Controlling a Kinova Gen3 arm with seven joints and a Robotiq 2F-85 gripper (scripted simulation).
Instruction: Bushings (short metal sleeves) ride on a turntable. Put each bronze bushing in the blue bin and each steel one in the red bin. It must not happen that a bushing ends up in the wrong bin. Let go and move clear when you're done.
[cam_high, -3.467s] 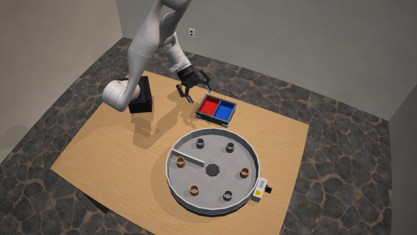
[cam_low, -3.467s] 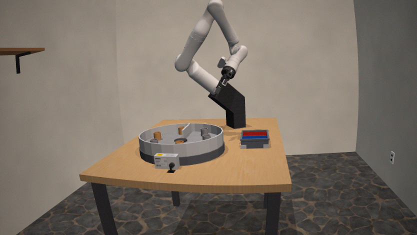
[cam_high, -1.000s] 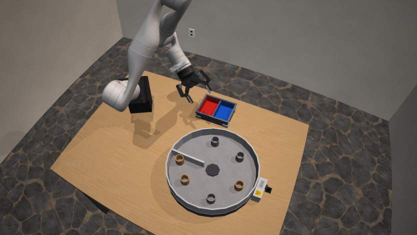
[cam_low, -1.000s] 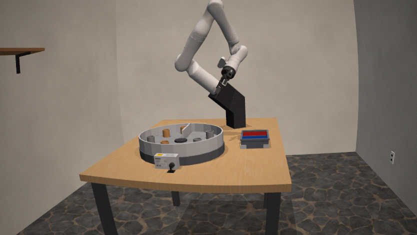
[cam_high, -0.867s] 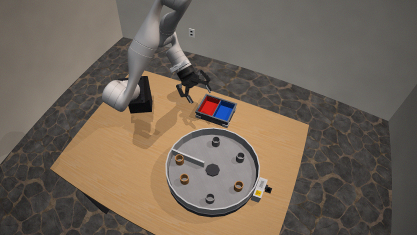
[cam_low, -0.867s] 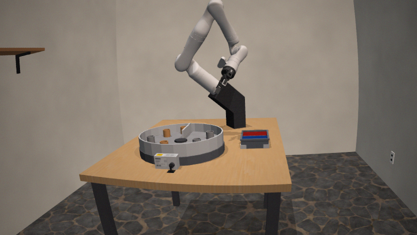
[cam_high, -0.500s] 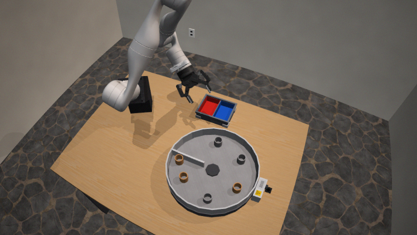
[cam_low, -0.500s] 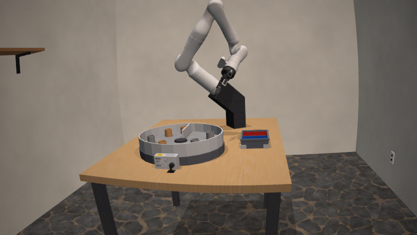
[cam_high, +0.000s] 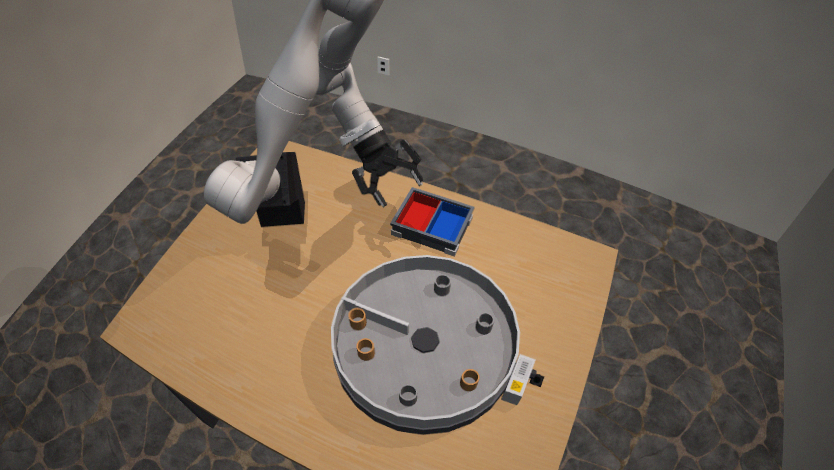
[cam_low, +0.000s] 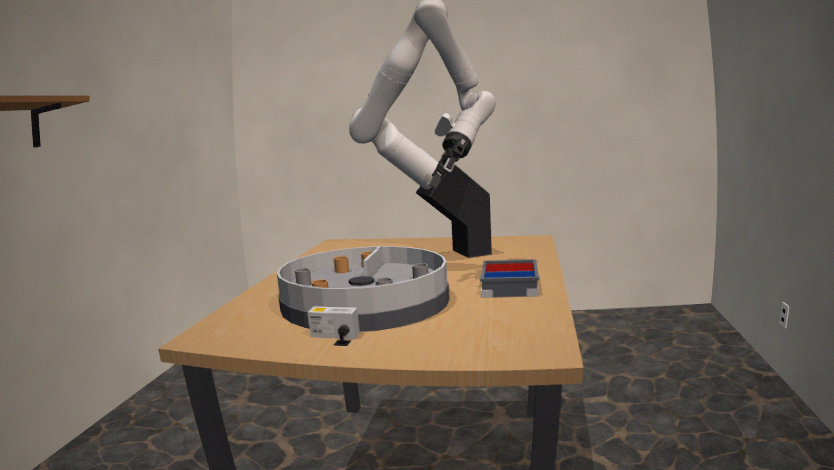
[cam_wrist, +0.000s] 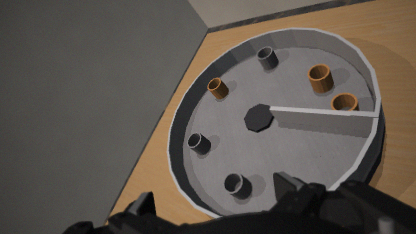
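Note:
The grey turntable (cam_high: 424, 343) carries three bronze bushings (cam_high: 357, 318) (cam_high: 365, 348) (cam_high: 469, 379) and three steel bushings (cam_high: 442, 284) (cam_high: 484, 322) (cam_high: 407, 395). A fixed white bar (cam_high: 376, 313) runs from the rim toward the black hub (cam_high: 424, 339). My gripper (cam_high: 389, 178) is open and empty, high above the table, left of the bin. The bin has a red half (cam_high: 417, 211) and a blue half (cam_high: 447, 222). The wrist view shows the turntable (cam_wrist: 277, 117) with bronze bushings (cam_wrist: 218, 88) (cam_wrist: 320, 78) (cam_wrist: 344, 102) and steel bushings (cam_wrist: 267, 57) (cam_wrist: 199, 144) (cam_wrist: 237, 184).
A black arm pedestal (cam_high: 281, 189) stands at the table's back left. A white control box (cam_high: 518, 379) with a black knob sits on the table beside the turntable at the right. The table edge (cam_high: 192, 397) runs close to the turntable's front.

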